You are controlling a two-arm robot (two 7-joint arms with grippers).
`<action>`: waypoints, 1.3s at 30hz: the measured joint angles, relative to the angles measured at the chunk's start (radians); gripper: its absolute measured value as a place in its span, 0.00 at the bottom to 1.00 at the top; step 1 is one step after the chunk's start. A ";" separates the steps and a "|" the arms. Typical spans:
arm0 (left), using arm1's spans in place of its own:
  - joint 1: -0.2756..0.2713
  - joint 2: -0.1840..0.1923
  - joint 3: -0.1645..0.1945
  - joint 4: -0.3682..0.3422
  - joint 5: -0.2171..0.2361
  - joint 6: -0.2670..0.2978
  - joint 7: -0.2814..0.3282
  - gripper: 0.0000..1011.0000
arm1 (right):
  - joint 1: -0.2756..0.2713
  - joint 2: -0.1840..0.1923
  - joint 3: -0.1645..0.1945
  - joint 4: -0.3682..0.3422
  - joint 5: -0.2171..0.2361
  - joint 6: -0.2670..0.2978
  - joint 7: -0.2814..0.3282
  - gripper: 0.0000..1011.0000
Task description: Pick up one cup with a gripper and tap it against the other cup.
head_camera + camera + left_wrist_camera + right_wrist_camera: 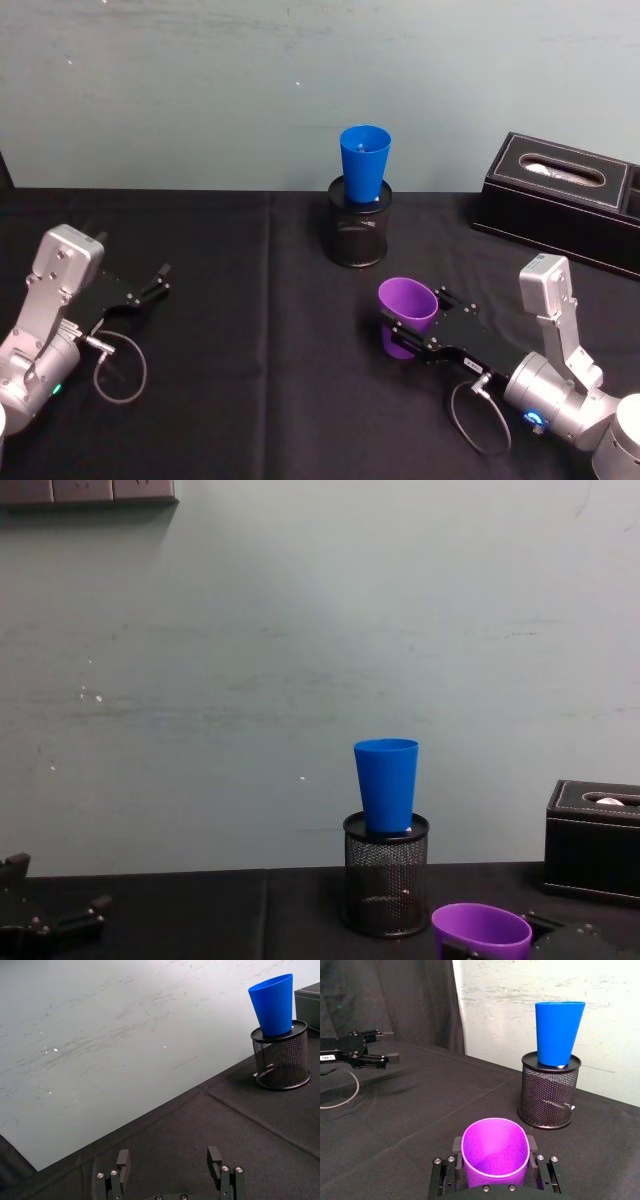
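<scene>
Shows right gripper [415,322] clenched on purple cup [407,310], fingers [457,1146] against opposite sides below rim, mouth up, at right front of desk [250,350]. Behind, well apart: blue cup [364,160] seated upright on upturned black mesh pen holder [357,235]. Black tissue box [560,200] at far right. Left gripper [155,280] parked at left, released.

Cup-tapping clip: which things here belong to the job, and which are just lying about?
Job: purple cup, clamped in the right gripper; blue cup, upright atop the pen holder.
Lying about: pen holder itself; black box; left gripper, open, parked far left.
</scene>
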State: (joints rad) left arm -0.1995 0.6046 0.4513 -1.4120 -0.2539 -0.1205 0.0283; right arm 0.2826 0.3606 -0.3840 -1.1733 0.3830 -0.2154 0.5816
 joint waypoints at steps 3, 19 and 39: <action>0.000 0.000 0.000 0.000 0.000 0.000 0.000 1.00 | 0.000 0.000 0.000 0.000 0.000 0.000 0.000 0.72; 0.000 0.000 0.000 0.000 0.000 0.000 0.000 1.00 | 0.000 0.001 -0.001 -0.001 0.000 0.000 -0.002 0.72; 0.000 0.000 0.000 0.000 0.000 0.000 0.000 1.00 | 0.000 0.001 -0.001 -0.001 0.000 0.000 -0.001 0.72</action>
State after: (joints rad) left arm -0.1995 0.6047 0.4514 -1.4119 -0.2539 -0.1206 0.0283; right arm 0.2824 0.3616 -0.3849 -1.1743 0.3826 -0.2154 0.5803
